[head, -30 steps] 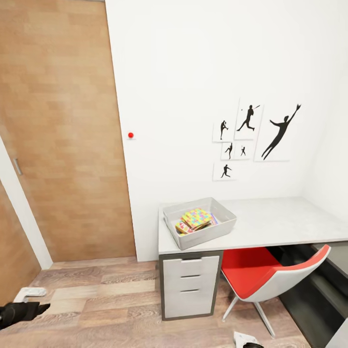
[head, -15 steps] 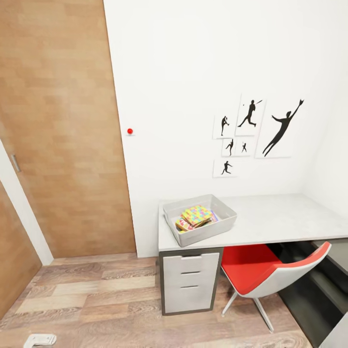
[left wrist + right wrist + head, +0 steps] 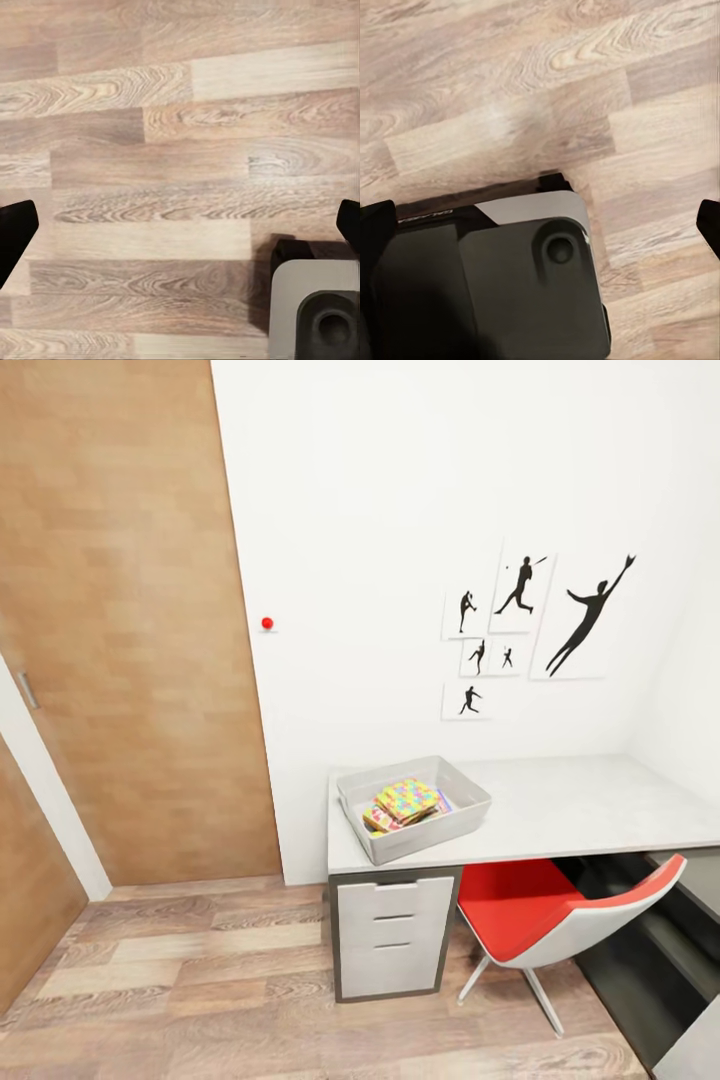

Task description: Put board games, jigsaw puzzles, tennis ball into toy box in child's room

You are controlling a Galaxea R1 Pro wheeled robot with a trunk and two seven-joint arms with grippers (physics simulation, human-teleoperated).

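Facing the table (image 3: 560,810) from across the wood floor (image 3: 200,980); the toy box (image 3: 413,807) sits at its near-left corner, a jigsaw puzzle (image 3: 407,799) on top inside. Best to roll up square, stopping short of the red chair (image 3: 560,920). Left gripper (image 3: 180,225) and right gripper (image 3: 547,217) hang over floor, fingers spread wide, holding nothing.

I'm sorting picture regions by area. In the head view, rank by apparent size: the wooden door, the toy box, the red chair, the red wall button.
1. Wooden door
2. Red chair, though it stands nearer the camera
3. Toy box
4. Red wall button
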